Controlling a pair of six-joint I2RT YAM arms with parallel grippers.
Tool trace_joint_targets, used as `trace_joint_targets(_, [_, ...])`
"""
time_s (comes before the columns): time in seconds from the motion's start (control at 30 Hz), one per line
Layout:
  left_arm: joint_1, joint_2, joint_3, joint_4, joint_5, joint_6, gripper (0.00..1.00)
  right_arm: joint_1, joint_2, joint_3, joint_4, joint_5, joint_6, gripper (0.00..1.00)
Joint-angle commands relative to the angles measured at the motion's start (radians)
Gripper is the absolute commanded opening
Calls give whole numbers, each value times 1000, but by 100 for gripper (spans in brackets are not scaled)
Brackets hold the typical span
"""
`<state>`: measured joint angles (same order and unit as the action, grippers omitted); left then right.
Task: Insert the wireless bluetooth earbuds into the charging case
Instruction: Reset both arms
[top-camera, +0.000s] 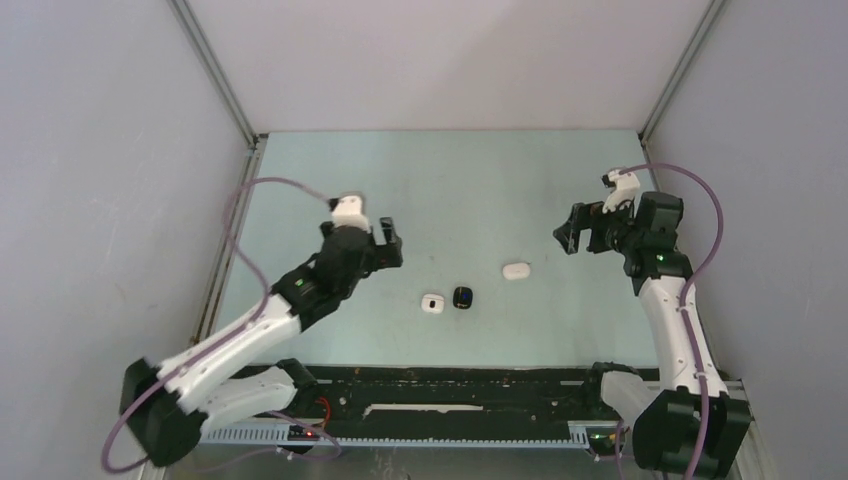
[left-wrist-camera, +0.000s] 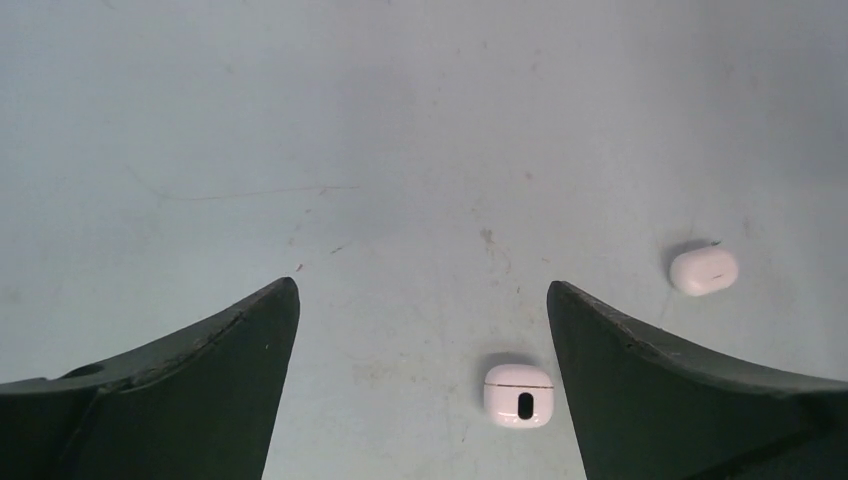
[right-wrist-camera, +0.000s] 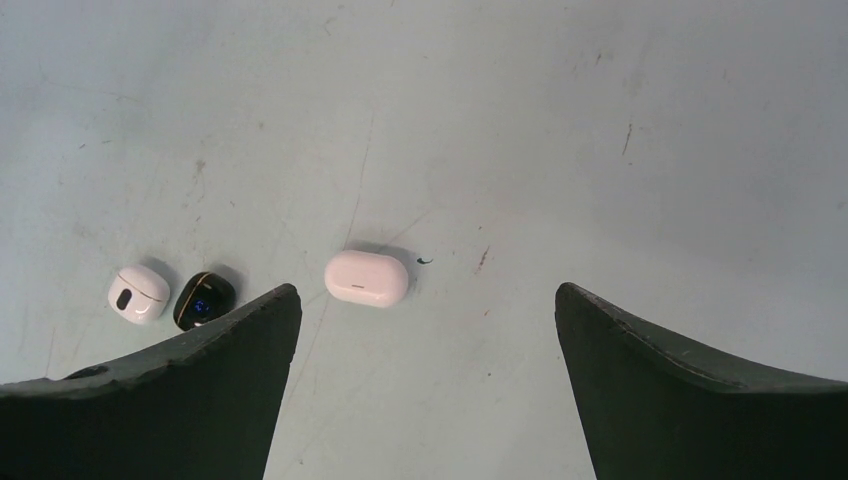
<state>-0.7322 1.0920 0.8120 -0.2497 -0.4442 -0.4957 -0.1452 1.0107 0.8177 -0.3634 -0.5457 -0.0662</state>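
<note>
Nearest me in the top view are the two arm bases at 6 o'clock. Ahead of them, the left pincer (top-camera: 385, 243) hangs over the worktop (top-camera: 450, 170) at 9 o'clock and the right pincer (top-camera: 572, 232) at 3 o'clock, both spread and holding nothing. Between them, towards 6 o'clock, lies the slotted white case (top-camera: 432, 303). The black case (top-camera: 462, 297) sits just beside it at its 3 o'clock, and the plain white case (top-camera: 516, 270) sits apart at 2 o'clock. I see no loose earbuds anywhere, and I cannot tell whether they already sit inside the cases.

From the left wrist, the fingers (left-wrist-camera: 200, 390) stand wide apart. The slotted white case (left-wrist-camera: 518, 395) lies between them at 5 o'clock, close to the right finger but not touching it. The plain white case (left-wrist-camera: 704, 270) is outside the gap at 2 o'clock.

From the right wrist, the fingers (right-wrist-camera: 680, 390) are also wide apart. The plain white case (right-wrist-camera: 366, 278) lies ahead at 10 o'clock, with the black case (right-wrist-camera: 204, 300) and the slotted white case (right-wrist-camera: 138, 294) at 9 o'clock.

I judge earbuds like these to be very light, hard and glossy, so they would squirt out of a firm pinch. I'd take a stemmed one gently across the stem. The pebble-shaped cases look likely to skid, so I'd brace one across its narrow width.
</note>
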Motion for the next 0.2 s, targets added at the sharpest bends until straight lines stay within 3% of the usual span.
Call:
trace_joint_targets(0.0, [-4,-309,-94,43,-148,-17,100,7,26,6,41,3,11,100])
trace_joint_targets(0.17, [-1,-409,32,-192,-201,131,100,20,13,6,49,-20,17,100])
